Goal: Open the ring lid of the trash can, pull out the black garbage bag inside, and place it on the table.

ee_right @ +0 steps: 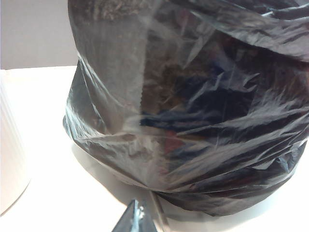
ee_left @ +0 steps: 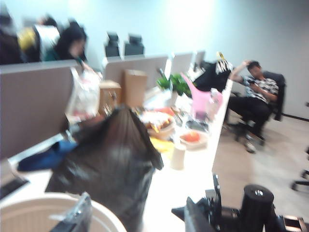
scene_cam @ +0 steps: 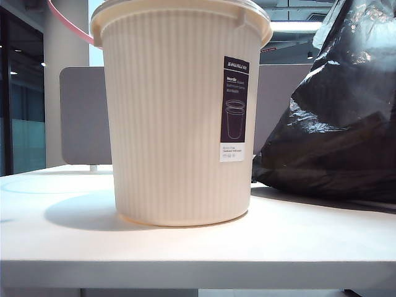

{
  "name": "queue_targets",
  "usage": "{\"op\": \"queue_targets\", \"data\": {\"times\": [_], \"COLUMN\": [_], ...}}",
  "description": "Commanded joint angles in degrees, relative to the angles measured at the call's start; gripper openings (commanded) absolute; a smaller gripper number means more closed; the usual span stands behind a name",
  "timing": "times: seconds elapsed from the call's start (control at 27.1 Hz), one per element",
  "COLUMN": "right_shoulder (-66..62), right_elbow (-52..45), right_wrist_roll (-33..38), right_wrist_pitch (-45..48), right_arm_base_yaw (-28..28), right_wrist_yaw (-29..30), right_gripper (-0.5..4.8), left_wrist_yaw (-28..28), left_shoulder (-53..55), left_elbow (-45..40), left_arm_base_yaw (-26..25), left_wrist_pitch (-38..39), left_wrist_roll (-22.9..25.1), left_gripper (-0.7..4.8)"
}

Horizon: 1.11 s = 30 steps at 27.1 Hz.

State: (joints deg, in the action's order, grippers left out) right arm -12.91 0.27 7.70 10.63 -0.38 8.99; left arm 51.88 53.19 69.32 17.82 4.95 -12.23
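Exterior view, trash can (scene_cam: 179, 117): you have it standing upright on the table (scene_cam: 185, 247), long axis vertical, mouth up, purple label facing the camera.
Exterior view, ring lid (scene_cam: 65, 21): a thin pink arc shows behind the can's rim on its left side, lifted off the rim and tilted; most of it is out of frame.
Exterior view, black garbage bag (scene_cam: 337, 117): it sits on the table to the can's right, just beside the can, bulging and rising toward the top of the frame.
Exterior view, grippers: neither shows.
Left wrist view, left gripper (ee_left: 140, 220): above the can's rim (ee_left: 29, 212); its fingers (ee_left: 77, 215) stand wide apart with nothing between them. The bag (ee_left: 111, 159) rises beyond the can, gathered toward its top. The picture is blurred.
Right wrist view, right gripper (ee_right: 133, 220): only a dark fingertip shows, low beside the bag (ee_right: 193, 106), with the can's ribbed wall (ee_right: 9, 154) at the left edge. You should note the jaws are fully closed; they do not pinch the bag.
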Motion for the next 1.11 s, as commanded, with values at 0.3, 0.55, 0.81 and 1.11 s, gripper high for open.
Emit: {"op": "queue_targets", "data": {"times": [0.3,0.55,0.81,1.11], "right_shoulder": [0.00,0.00,0.00,0.00], "right_elbow": [-0.09,-0.09,-0.09,-0.09], "right_wrist_roll": [0.17,0.17,0.17,0.00], "right_wrist_pitch": [1.20,1.18,1.14,-0.17], "right_arm_base_yaw": [0.04,0.04,0.04,0.04], "right_wrist_yaw": [-0.13,-0.15,-0.13,-0.13], "right_gripper": [-0.01,-0.01,-0.01,-0.01], "left_wrist_yaw": [-13.07,-25.24,-30.29,-33.94], "left_shoulder": [-19.54,-31.21,-43.58,-52.96], "left_elbow": [0.20,0.20,-4.83,-13.35], "left_arm_base_yaw": [0.04,0.07,0.07,0.07], "left_wrist_pitch": [16.31,35.32,40.65,42.42], "left_wrist_roll": [9.86,18.16,19.19,17.59], "left_gripper": [2.36,1.69,0.79,0.11]}}
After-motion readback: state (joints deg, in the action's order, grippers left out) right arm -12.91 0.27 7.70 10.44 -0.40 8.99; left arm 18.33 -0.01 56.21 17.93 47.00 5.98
